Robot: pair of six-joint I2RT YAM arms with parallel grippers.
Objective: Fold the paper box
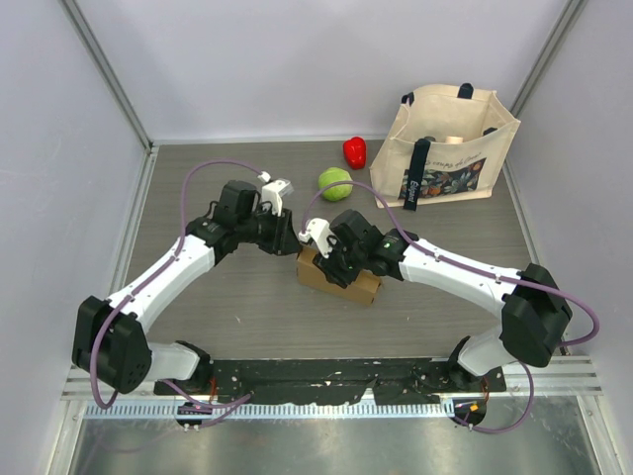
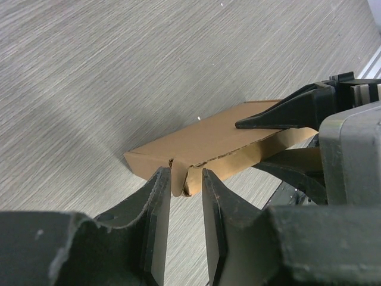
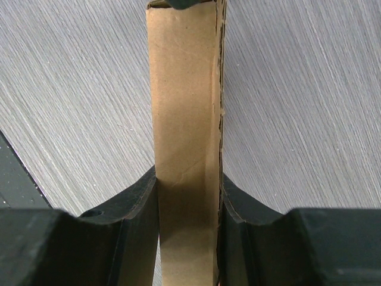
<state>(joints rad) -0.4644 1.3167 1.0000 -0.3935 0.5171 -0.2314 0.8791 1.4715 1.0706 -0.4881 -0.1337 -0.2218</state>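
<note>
The paper box (image 1: 348, 280) is a closed, flat brown cardboard mailer held above the table's middle. My right gripper (image 1: 333, 263) is shut on it. In the right wrist view both fingers press the two faces of the box (image 3: 184, 89) edge-on, with my right gripper (image 3: 187, 179) clamped across its thickness. My left gripper (image 1: 294, 240) is at the box's left end. In the left wrist view it (image 2: 183, 173) is narrowly open, and its tips bracket a small curled tab (image 2: 178, 177) at the corner of the box (image 2: 208, 140). The right gripper's fingers (image 2: 280, 113) show at the far end.
A beige tote bag (image 1: 450, 148) stands at the back right. A red pepper (image 1: 354, 151) and a green apple (image 1: 334, 182) lie behind the box. Grey walls close in the left, back and right, and a metal rail (image 1: 326, 406) runs along the front.
</note>
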